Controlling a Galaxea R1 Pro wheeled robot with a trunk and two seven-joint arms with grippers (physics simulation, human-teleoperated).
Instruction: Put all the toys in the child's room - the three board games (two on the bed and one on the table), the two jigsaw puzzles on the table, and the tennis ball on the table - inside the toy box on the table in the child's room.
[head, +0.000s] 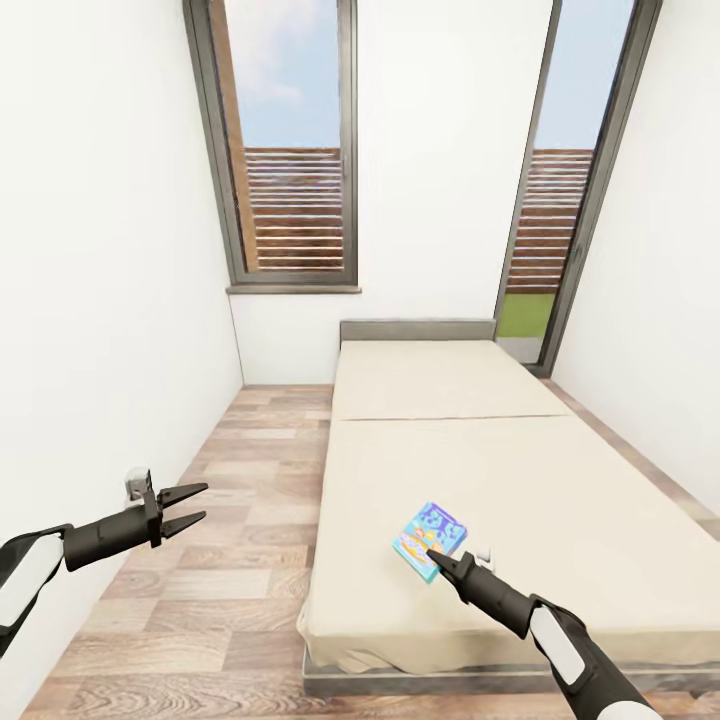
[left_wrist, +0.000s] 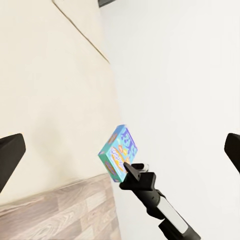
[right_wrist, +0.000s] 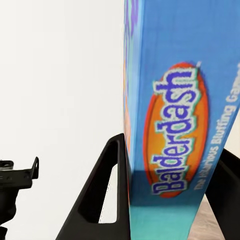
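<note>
My right gripper (head: 437, 556) is shut on a light blue board game (head: 430, 540) with blue lettering, lifted over the near part of the bed (head: 520, 470). The left wrist view shows the same board game (left_wrist: 119, 152) tilted in the right gripper (left_wrist: 126, 166). In the right wrist view the board game (right_wrist: 180, 120) stands on edge between the two black fingers (right_wrist: 102, 190), with the word Balderdash on its side. My left gripper (head: 198, 506) hangs open over the wood floor, left of the bed, with nothing between its fingers.
The bed with its beige cover runs from the near right to the far wall under two tall windows (head: 290, 150). A strip of wood-plank floor (head: 220, 520) lies between the bed and the white left wall (head: 100, 300).
</note>
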